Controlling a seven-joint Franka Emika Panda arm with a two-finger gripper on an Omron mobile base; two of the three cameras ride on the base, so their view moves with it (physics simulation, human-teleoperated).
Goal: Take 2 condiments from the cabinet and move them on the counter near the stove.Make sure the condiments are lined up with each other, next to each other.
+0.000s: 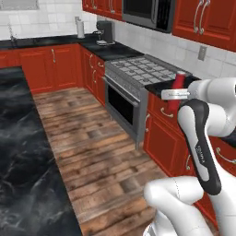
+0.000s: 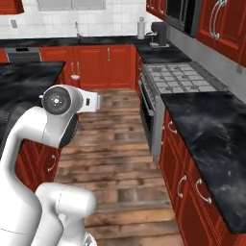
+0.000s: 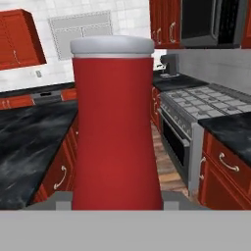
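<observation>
My gripper is closed on the red bottle and holds it upright in the air, near the counter beside the stove. In the hand view the bottle stands between my fingers, its pale cap on top.

Bright, even rendered light; soft, low-resolution edges.

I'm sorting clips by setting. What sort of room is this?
A rendered home kitchen: a steel gas stove set among red base cabinets, a black marble-look counter, and a microwave above.
</observation>
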